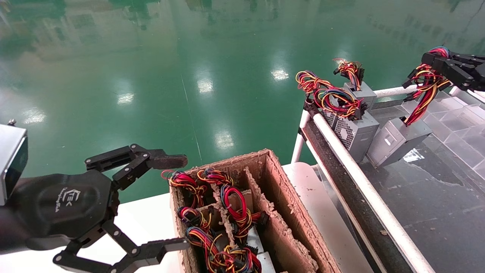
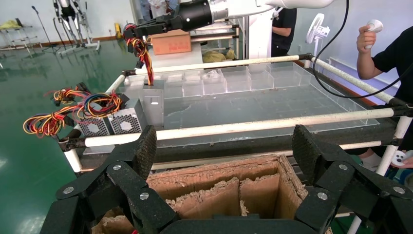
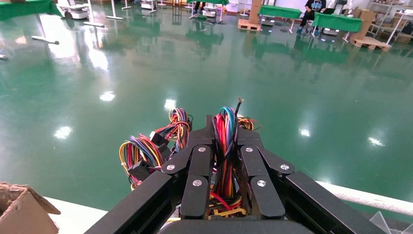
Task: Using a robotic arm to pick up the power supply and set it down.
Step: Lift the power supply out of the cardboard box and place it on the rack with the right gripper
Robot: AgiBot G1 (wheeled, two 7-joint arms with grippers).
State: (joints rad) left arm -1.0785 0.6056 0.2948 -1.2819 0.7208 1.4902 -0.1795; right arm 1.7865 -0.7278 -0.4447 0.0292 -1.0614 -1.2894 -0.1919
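Observation:
My right gripper (image 1: 435,62) is shut on the red, yellow and blue wire bundle (image 1: 425,88) of a grey power supply (image 1: 401,139). The box hangs tilted from its wires, low over the dark table top at the right; I cannot tell whether it touches. The right wrist view shows the wires (image 3: 224,146) pinched between the closed fingers of the right gripper (image 3: 225,130). From the left wrist the same gripper (image 2: 141,30) and box (image 2: 154,105) show farther off. My left gripper (image 1: 182,203) (image 2: 225,146) stands open and empty beside the cardboard box (image 1: 282,197).
Two more power supplies (image 1: 356,131) (image 1: 360,94) sit against the white rail (image 1: 352,167), their wires draped over it. The divided cardboard box (image 2: 219,175) holds several wired units. Clear plastic bins (image 1: 458,117) line the far right. A person (image 2: 389,63) stands beyond the table.

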